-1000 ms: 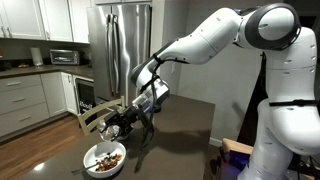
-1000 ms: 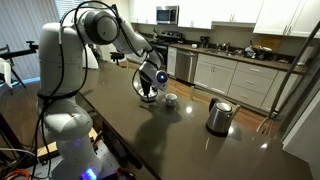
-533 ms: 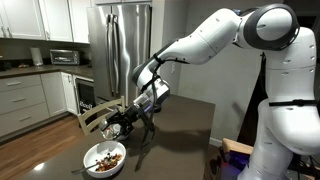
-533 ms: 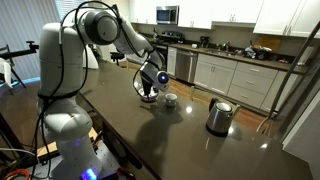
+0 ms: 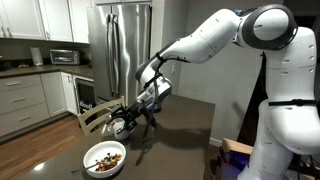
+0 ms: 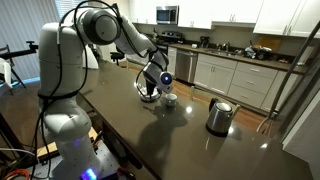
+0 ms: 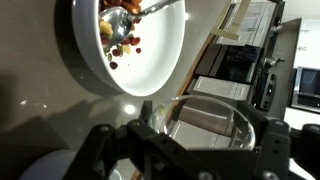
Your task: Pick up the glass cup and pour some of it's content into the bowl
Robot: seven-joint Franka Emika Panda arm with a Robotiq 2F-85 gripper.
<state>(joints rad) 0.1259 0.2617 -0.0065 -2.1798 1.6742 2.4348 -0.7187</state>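
Note:
My gripper (image 7: 200, 150) is shut on the glass cup (image 7: 205, 120), a clear tumbler held between the black fingers in the wrist view. What content it has, if any, cannot be made out. The white bowl (image 7: 150, 70) with dark bits and a spoon-like piece lies on the dark table just beyond the cup. In an exterior view the gripper (image 5: 128, 122) holds the cup a little above the table, up and to the right of the bowl (image 5: 104, 158). In an exterior view the gripper (image 6: 151, 88) hides the bowl.
A white handled mug (image 6: 170, 99) stands beside the gripper and a steel kettle (image 6: 219, 116) farther along the dark table (image 6: 150, 135). A chair back (image 5: 92, 116) stands behind the table edge. Kitchen cabinets and a fridge are behind.
The gripper has moved slightly sideways with the glass cup in it. The bowl, mug and kettle have not moved.

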